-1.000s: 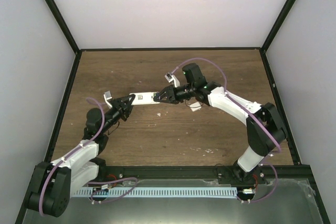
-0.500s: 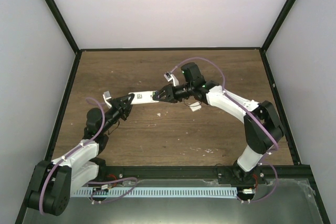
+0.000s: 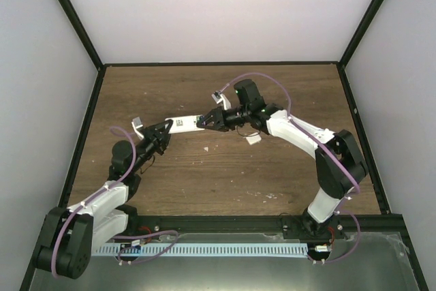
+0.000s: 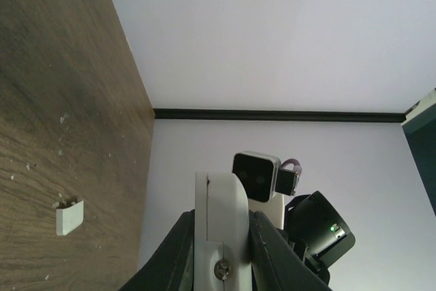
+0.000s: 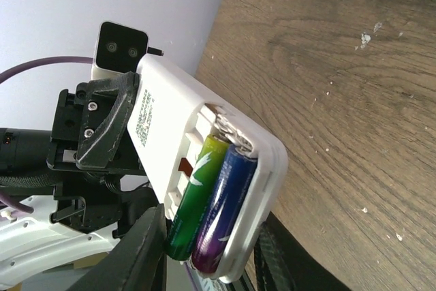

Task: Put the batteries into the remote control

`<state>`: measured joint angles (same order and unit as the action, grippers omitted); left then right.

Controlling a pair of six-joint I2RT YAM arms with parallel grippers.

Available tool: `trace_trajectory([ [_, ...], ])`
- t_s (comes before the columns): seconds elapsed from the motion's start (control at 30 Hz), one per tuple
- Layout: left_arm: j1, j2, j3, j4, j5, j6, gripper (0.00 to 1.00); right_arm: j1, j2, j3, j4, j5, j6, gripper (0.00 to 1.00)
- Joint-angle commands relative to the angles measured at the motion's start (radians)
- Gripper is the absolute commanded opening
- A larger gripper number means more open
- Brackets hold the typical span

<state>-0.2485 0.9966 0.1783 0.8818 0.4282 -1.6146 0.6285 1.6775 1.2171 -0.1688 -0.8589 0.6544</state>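
The white remote control [image 3: 184, 125] is held in the air between both grippers, above the wooden table [image 3: 225, 175]. My left gripper [image 3: 163, 133] is shut on its left end; in the left wrist view the remote [image 4: 221, 202] stands edge-on between the gripper's [image 4: 221, 243] fingers. My right gripper [image 3: 206, 120] is shut on its right end. In the right wrist view the remote [image 5: 170, 120] shows its open battery compartment. The green battery [image 5: 194, 195] and the purple-blue battery [image 5: 225, 202] lie side by side in it, between the right gripper's [image 5: 208, 253] fingers.
A small white square piece [image 3: 253, 139] lies on the table just right of the grippers; it also shows in the left wrist view [image 4: 69, 216]. A tiny white fleck [image 3: 208, 149] lies below the remote. Black frame rails and white walls enclose the table.
Both grippers have shifted slightly left and away with the remote still held between them. The remote keeps about the same tilt.
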Motion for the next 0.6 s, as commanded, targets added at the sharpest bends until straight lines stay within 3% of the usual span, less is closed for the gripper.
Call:
trace_trajectory([
  [0.0,-0.019,0.009,0.012,0.127,0.04,-0.023,0.0,0.063,0.03,0.049,0.067,-0.075,0.013,0.26],
  [0.57,-0.019,0.035,0.002,0.226,0.015,-0.036,0.0,0.099,0.067,0.043,0.169,-0.137,0.101,0.25],
])
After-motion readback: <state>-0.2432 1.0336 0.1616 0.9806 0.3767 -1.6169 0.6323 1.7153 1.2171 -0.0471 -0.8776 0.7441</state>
